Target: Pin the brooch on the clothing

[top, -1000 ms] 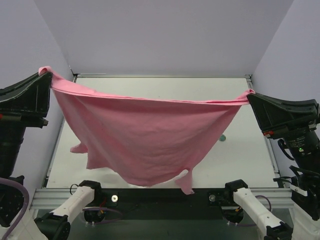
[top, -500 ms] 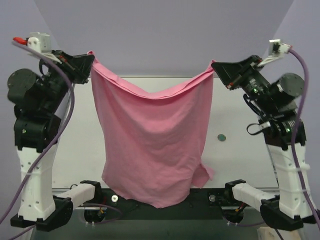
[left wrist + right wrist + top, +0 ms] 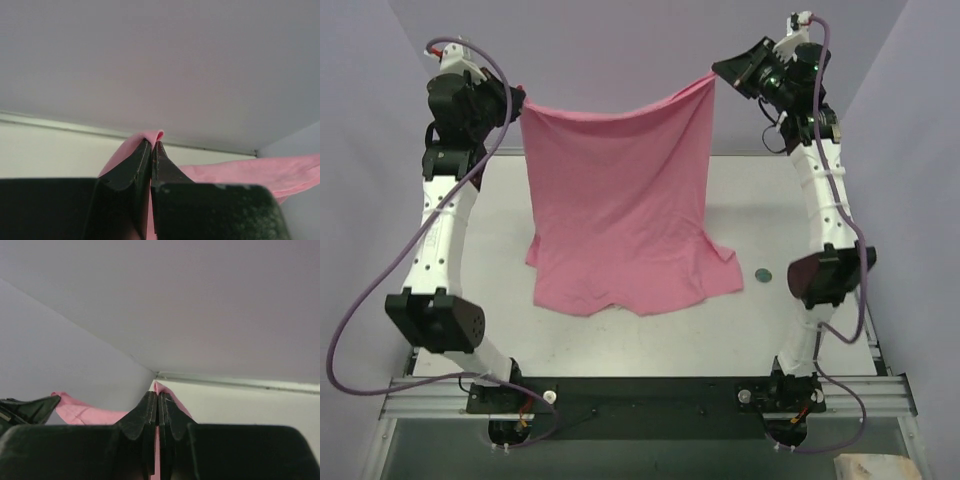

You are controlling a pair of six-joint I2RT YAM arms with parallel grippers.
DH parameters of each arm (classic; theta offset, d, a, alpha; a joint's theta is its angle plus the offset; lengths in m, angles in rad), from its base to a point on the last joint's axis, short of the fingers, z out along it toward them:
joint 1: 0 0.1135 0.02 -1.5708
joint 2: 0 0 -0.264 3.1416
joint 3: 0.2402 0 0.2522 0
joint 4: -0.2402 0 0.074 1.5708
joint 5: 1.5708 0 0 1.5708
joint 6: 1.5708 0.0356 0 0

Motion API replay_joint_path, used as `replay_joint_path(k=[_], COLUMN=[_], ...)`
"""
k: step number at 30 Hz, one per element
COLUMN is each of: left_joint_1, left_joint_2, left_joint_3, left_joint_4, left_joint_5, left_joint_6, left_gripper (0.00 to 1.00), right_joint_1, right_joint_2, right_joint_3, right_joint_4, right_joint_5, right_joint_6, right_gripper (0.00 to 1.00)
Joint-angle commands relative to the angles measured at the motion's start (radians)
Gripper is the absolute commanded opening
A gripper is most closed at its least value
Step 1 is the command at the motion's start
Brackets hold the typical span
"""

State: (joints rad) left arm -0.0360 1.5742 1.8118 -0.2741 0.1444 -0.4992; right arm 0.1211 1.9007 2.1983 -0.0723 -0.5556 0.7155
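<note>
The pink T-shirt hangs stretched between my two raised grippers, its lower part lying on the white table. My left gripper is shut on the shirt's upper left corner; pink cloth shows at its tips in the left wrist view. My right gripper is shut on the upper right corner; pink cloth pokes past its tips in the right wrist view. The brooch, a small dark greenish-grey disc, lies on the table right of the shirt, apart from it.
Both arms stand tall over the table, the left one at the left side, the right one at the right, close to the brooch. Grey walls enclose the table. A metal rail runs along the near edge.
Both grippers have lowered the shirt and carried it toward the back wall. The shirt, sagging low a second ago, now hangs flat with its lower part on the table.
</note>
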Motion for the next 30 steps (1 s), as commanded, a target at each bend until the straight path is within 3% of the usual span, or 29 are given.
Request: replay_joint_path(k=[1,3,5,6,10,12,17,21,24,30], left_joint_1=[0.082,0.109,0.116,0.117,0.119,0.117,0.119,0.119,0.107,0.062], left_joint_2=[0.151,0.245,0.317,0.338,0.366,0.285,0.052,-0.092,-0.178,-0.315], left_joint_3=[0.287,0.457,0.564,0.695,0.839,0.772,0.331,0.005,-0.128,-0.207], left_joint_4=[0.107,0.092,0.075,0.061,0.047,0.084,0.249,0.395,0.398,0.420], left_joint_5=[0.078,0.112,0.130,0.129,0.101,0.075,0.040,0.034,0.012,0.090], left_joint_6=[-0.099,-0.117,-0.124,-0.121,-0.073,-0.044,0.004,0.005,-0.024,-0.102], left_gripper=[0.00,0.00,0.00,0.00,0.00,0.00,0.00,0.00,0.00,0.00], right_joint_1=[-0.066,-0.092,-0.097,-0.095,-0.104,-0.113,-0.118,-0.118,-0.146,-0.135], right_joint_2=[0.223,0.244,0.169,0.138,0.043,0.003,-0.090,-0.215,-0.322,-0.587], right_joint_3=[0.412,0.405,0.332,0.310,0.279,0.246,0.099,-0.179,-0.368,-0.639], right_joint_4=[0.086,0.178,0.206,0.227,0.261,0.282,0.310,0.426,0.453,0.462], right_joint_5=[-0.034,-0.004,0.077,0.098,0.129,0.122,0.106,0.082,0.053,0.026], right_joint_6=[0.214,0.286,0.263,0.209,0.153,0.150,0.136,0.134,0.153,0.133], right_gripper=[0.00,0.00,0.00,0.00,0.00,0.00,0.00,0.00,0.00,0.00])
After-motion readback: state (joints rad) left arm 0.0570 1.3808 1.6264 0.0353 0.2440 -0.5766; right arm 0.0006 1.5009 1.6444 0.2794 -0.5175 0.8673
